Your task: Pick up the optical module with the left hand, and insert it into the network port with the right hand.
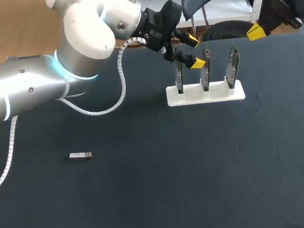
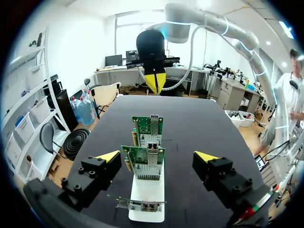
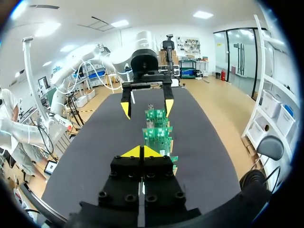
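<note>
The optical module (image 1: 80,155), a small silver bar, lies flat on the dark table at the left, far from both grippers and absent from the wrist views. Three upright green network cards (image 1: 206,71) stand in a white holder (image 1: 205,96) at the back. My left gripper (image 1: 193,51) hovers open just above the leftmost card, nothing between its fingers. In the left wrist view the left gripper (image 2: 156,156) straddles the row of cards (image 2: 148,161). My right gripper (image 1: 256,31) hangs shut and empty past the holder's right end; the right wrist view shows the right gripper (image 3: 141,152) facing the cards (image 3: 156,135).
A coiled white cable (image 1: 120,90) droops from my left arm over the table behind the module. The dark mat (image 1: 172,185) spreads bare in front of the holder. A chair and a black ribbed object stand beyond the far edge.
</note>
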Motion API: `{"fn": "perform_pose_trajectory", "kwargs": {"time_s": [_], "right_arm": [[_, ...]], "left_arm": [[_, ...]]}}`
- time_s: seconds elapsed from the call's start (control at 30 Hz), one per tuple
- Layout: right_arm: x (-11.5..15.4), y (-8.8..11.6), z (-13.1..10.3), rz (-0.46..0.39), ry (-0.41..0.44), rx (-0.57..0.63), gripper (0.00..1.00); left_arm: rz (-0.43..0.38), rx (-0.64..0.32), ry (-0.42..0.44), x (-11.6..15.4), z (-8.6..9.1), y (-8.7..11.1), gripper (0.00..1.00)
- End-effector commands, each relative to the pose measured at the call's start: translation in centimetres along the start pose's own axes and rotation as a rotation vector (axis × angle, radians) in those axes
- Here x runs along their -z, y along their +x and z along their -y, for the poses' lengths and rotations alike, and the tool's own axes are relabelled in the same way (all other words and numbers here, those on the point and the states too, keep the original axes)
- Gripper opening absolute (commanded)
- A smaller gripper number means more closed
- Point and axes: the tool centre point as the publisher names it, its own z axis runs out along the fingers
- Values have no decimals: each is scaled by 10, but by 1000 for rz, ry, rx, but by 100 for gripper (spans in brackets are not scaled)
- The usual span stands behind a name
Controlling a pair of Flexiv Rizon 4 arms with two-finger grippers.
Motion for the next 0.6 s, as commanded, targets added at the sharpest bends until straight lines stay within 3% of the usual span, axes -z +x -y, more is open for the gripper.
{"fn": "perform_pose_trajectory", "kwargs": {"time_s": [0.03,0.5,0.53,0.57,0.6], "right_arm": [[-3,3,1,-6,-4,1,0],[-10,8,4,-2,53,-18,0],[-10,8,4,-8,65,-24,45],[-10,8,4,-8,65,-24,100],[-10,8,4,-8,65,-24,100]], "left_arm": [[-4,0,2,0,-1,-1,100],[-4,0,2,0,-1,-1,100],[-4,0,2,0,-1,-1,100],[-4,0,2,0,-1,-1,100],[-4,0,2,0,-1,-1,100]]}}
